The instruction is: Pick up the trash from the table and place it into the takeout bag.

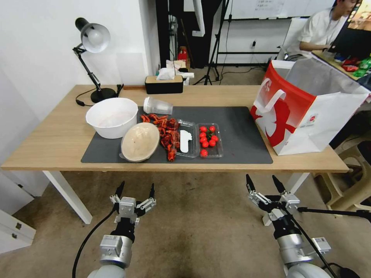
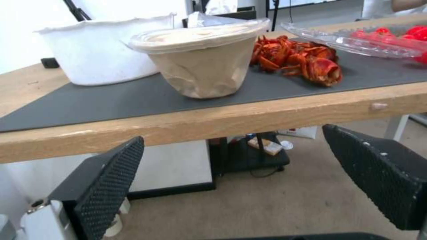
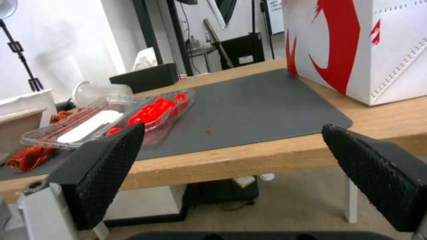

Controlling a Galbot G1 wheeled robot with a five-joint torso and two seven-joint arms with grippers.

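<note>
Starting from the biggest piece, I have the bench (image 1: 58,143), a long light-wood top on white legs, with a dark grey mat (image 1: 239,131) covering its middle. On its right end stands the takeout bag (image 1: 305,112), red-fronted with white sides and a flat loop handle, its mouth open upward; I can't make out anything inside it. By my reading no trash has gone in yet, so the whole job is ahead of me.

On the mat's left side sits a white bowl (image 1: 112,116), and just in front of it, touching or nearly so, a beige paper bowl with a clear lid (image 1: 140,142). Beside that lies a heap of red crayfish shells (image 1: 166,133), then an open clear clamshell tray (image 1: 201,139) with a white utensil in one half and cherry tomatoes (image 1: 207,139) in the other. A clear plastic cup (image 1: 156,105) lies on its side behind the shells.

Both arms hang below the bench's near edge, clear of everything. My left claw (image 1: 135,191) is spread wide and empty, facing the beige bowl in its wrist view. My right claw (image 1: 266,183) is likewise released and empty, facing the tray and bag.

Around me: a desk lamp (image 1: 92,38) and a black tissue box (image 1: 164,83) at the back of the bench, white wall to the left, worn beige carpet underneath, tripods behind.
</note>
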